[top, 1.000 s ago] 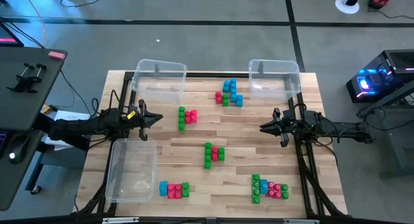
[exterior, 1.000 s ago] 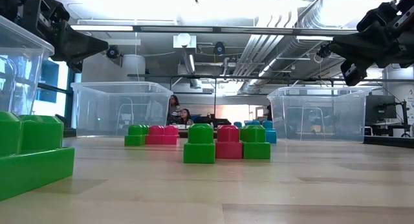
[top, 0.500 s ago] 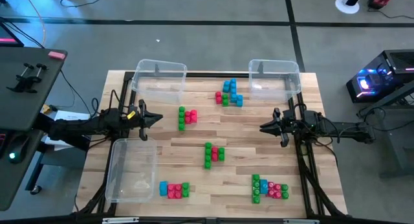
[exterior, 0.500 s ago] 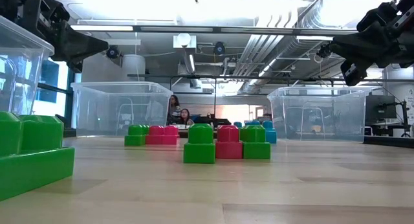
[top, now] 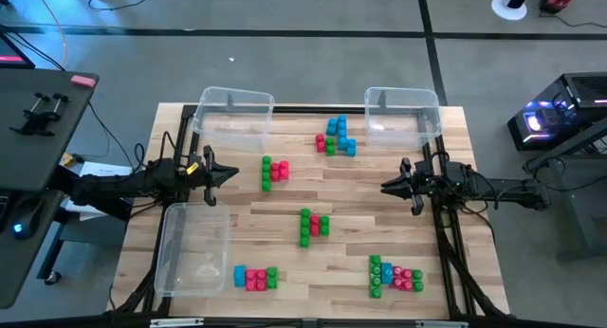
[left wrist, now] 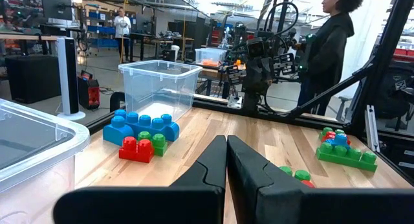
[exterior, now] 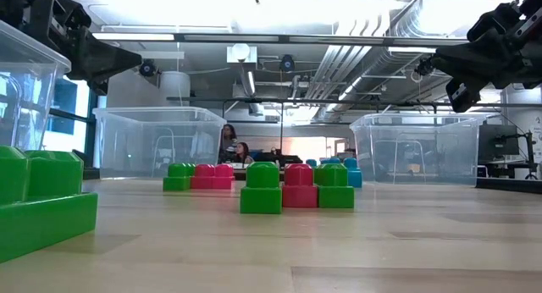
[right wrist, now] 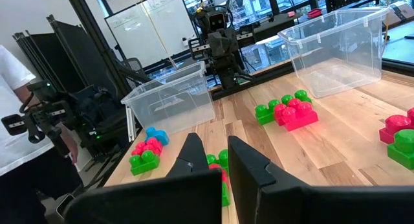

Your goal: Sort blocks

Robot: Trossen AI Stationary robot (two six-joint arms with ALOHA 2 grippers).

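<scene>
No lettering, label, brand, number or sign can be read in any view, neither on the blocks, the clear bins, the bench nor in the room behind.

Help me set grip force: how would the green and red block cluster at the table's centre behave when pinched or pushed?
The central block cluster looks like rigid hollow plastic, so probably light and stiff. Its flat base on the table suggests sliding, not rolling. Being snapped together, it might separate if pinched by one brick.
</scene>
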